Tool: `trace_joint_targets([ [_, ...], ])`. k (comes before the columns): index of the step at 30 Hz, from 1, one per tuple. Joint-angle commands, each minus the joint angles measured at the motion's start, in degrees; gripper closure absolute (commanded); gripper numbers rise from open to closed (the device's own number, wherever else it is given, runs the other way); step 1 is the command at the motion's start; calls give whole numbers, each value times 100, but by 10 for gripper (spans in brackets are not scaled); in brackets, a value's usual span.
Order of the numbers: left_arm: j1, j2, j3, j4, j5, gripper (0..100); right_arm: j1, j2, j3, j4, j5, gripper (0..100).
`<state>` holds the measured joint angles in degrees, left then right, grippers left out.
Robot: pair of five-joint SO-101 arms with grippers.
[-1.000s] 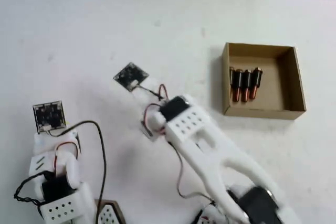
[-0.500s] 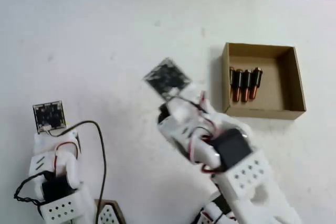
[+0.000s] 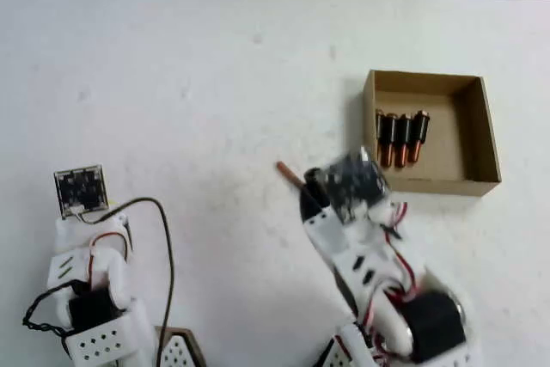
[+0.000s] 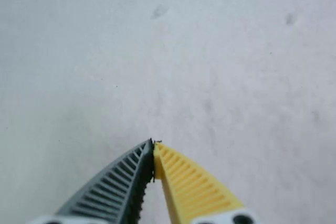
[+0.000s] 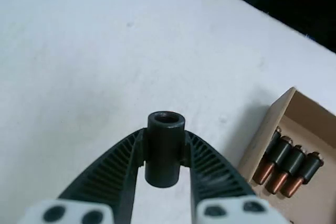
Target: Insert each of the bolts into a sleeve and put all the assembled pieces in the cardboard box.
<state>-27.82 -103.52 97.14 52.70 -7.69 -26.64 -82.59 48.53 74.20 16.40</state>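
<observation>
My right gripper (image 5: 164,141) is shut on a black sleeve (image 5: 165,153), held with its hollow end toward the wrist camera. In the high view the right gripper (image 3: 302,186) hangs just left of the cardboard box (image 3: 481,139), and the copper-coloured end of a loose bolt on the table shows from behind it at the upper left. Several assembled pieces (image 3: 400,137), black with copper ends, lie side by side in the box's left part. These pieces (image 5: 286,163) and the box (image 5: 262,135) also appear in the right wrist view. Over bare table at the lower left, my left gripper (image 4: 154,148) is shut with nothing in it.
The white table (image 3: 172,83) spreads wide to the left of and behind the box. The left arm (image 3: 86,272), with its black cable (image 3: 165,247), stands at the table's front left corner. A dark edge runs along the table's far side.
The right arm has swung rightward from the table's middle to the box's left side, its wrist turning, with the sleeve in its grip. The left arm has not moved.
</observation>
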Motion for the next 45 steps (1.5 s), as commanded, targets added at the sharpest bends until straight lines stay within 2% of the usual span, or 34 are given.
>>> trace_joint_targets([
  [1,66,-57,-26,18,-62,978,110,-602,246,-163,308,981],
  [5,66,-57,-26,79,-97,979,655,-681,475,-479,343,981],
  [8,75,-57,-211,431,-923,979,945,-734,730,-673,308,981],
  [13,541,-57,-422,835,-1257,979,998,-743,1222,-1095,246,981],
  [17,1033,-57,-905,1327,-1802,979,1007,-743,1433,-1226,-220,981],
  [24,1077,-31,-2057,1477,-2092,980,1007,-1024,1459,-1191,-273,981],
  [31,1103,-22,-2338,1600,-2400,980,1007,-2088,1459,-752,-220,981],
  [35,1684,-13,-2338,1776,-2734,980,1147,-1965,1459,-734,-220,981],
  [40,2571,-13,-2321,2084,-3262,980,2044,-2079,1565,-743,-255,981],
  [45,3073,31,-2303,2040,-3402,980,2176,-2088,2022,-954,-229,981],
])
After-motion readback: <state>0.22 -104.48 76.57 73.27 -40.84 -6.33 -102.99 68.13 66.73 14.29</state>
